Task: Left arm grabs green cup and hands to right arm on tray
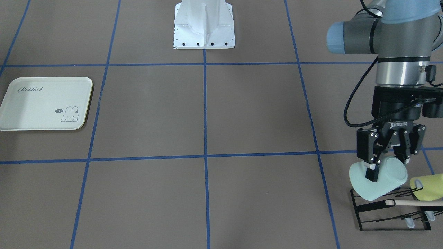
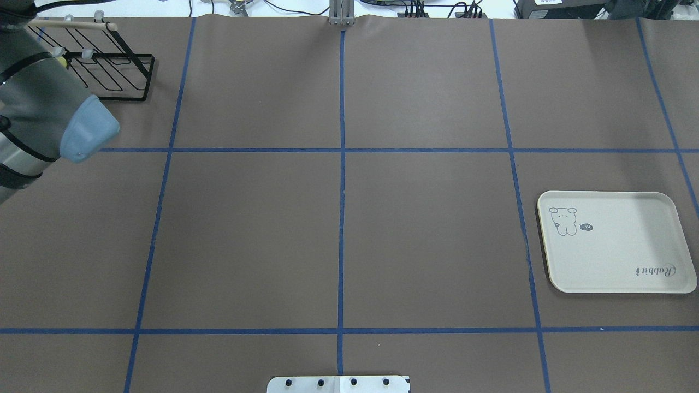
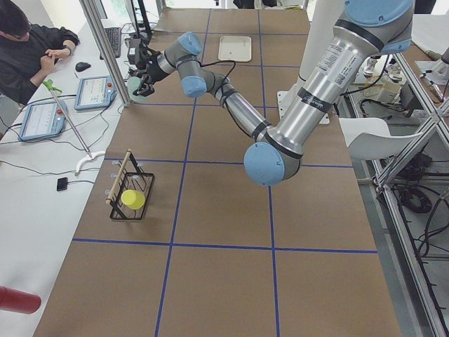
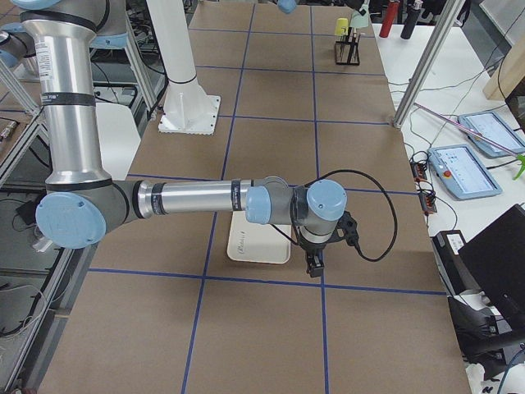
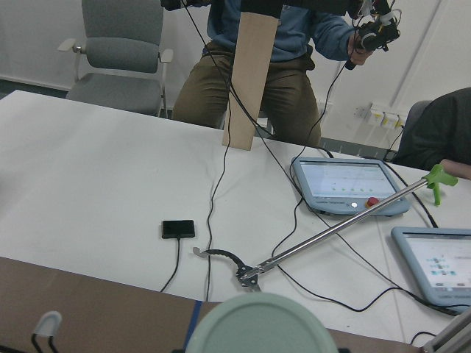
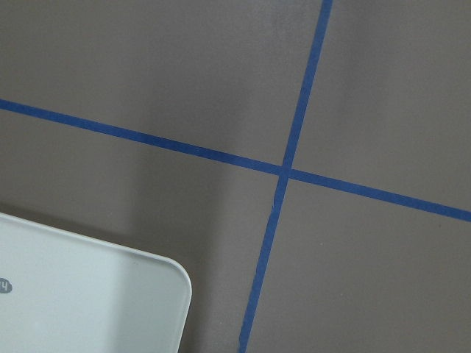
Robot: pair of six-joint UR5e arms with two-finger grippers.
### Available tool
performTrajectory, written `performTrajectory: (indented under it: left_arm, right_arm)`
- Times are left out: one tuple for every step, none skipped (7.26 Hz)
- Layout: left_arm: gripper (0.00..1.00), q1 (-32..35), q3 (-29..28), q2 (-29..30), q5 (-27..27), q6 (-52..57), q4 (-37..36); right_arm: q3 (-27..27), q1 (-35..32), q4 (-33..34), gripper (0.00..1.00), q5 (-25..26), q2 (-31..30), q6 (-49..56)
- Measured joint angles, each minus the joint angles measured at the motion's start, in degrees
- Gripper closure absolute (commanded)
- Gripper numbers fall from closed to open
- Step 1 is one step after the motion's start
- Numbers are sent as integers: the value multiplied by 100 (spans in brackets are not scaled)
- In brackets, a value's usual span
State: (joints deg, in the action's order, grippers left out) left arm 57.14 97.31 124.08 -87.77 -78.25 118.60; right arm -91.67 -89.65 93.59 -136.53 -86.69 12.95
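Table (image 1: 249, 114): brown surface with a grid of blue tape.

Left arm (image 1: 401, 38): enters the front-facing view at 2 o'clock, wrist pointing down at a slant. In the left-side view it reaches far out over the table.

Right arm (image 4: 189, 199): in the right-side view it runs level above the table, wrist turned down.

Tray (image 1: 41, 103): flat on the table at 9 o'clock in the front-facing view and 4 o'clock in the overhead view (image 2: 617, 262). Nothing is on it. The right wrist camera catches one rounded corner (image 6: 96, 294) at 7 o'clock, beside a tape crossing.

Wire rack (image 1: 391, 214): black, at 4 o'clock in the front-facing view. A yellow-green cup (image 1: 429, 186) lies on its prongs at the 3 o'clock end.

Green cup (image 1: 377, 180): at 4 o'clock, tilted on its side, held in the air at the rack's 9 o'clock end. The left-side view shows the gripper well above the rack. The cup is far across the table from the tray.

Left gripper (image 1: 387, 165): clamped on the green cup, with one finger (image 1: 370, 173) across the cup's outer wall and the other on the opposite side. The left wrist view shows the cup's round end at 6 o'clock.

Right gripper (image 4: 314, 264): hangs just off the tray's edge. It shows only in the right-side view, so I cannot tell its opening.
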Motion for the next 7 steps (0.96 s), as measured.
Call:
performTrajectory:
  left_arm:
    - [60, -148, -12, 80, -4, -694, 309]
    - [60, -284, -23, 109, 3, -1356, 730]
    - [60, -382, -16, 144, 4, -2001, 1059]
    - [60, -483, 12, 190, -7, -2644, 1264]
    - [60, -639, 40, 215, -19, -3111, 1461]
    - [60, -843, 58, 230, -104, -3525, 1705]
    - [60, -983, 83, 260, -412, -3976, 1899]
  right_arm:
    - [14, 0, -179, 0, -12, 7, -128]
    - [19, 0, -379, 0, -19, 37, -310]
    - [26, 2, -662, 0, -54, 61, -591]
    - [31, 6, -947, 0, -233, 86, -1028]
    - [33, 7, -1143, 0, -607, 153, -1502]
    - [37, 26, -1227, 0, -1095, 287, -2006]
    - [41, 61, -1258, 0, -1582, 454, -2475]
